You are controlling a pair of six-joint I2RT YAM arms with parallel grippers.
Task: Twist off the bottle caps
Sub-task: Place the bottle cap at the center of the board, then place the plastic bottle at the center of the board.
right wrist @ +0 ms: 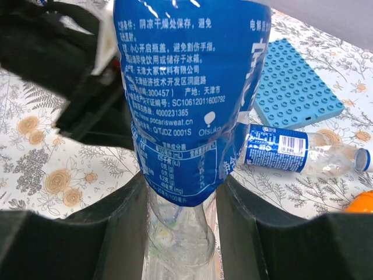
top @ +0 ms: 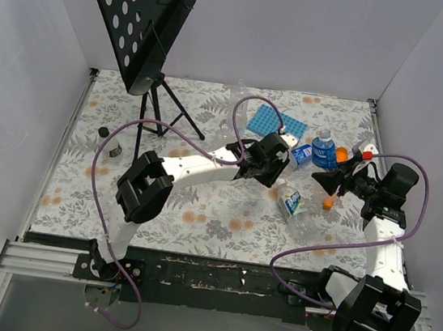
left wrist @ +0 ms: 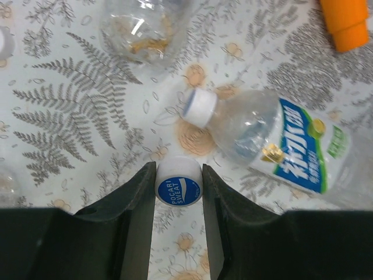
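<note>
Plainly, the left gripper (left wrist: 178, 173) has its jaws pinched on a loose white-and-blue cap (left wrist: 179, 185), with a capped bottle (left wrist: 274, 140) lying at two o'clock of it. The right gripper (right wrist: 182, 186) has its jaws clamped round a blue-labelled bottle (right wrist: 186, 87).

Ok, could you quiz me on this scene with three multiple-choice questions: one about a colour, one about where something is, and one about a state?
1. The label of the held bottle in the right gripper is: A red; B blue; C green.
2. The loose cap is: A screwed on a neck; B between the left gripper's fingers; C in the right gripper.
3. The lying bottle's own white cap is: A on its neck; B beside it; C in the right gripper.
Answers: 1 B, the wrap is blue with white print; 2 B, both fingers pinch it; 3 A, it sits on the neck.
</note>
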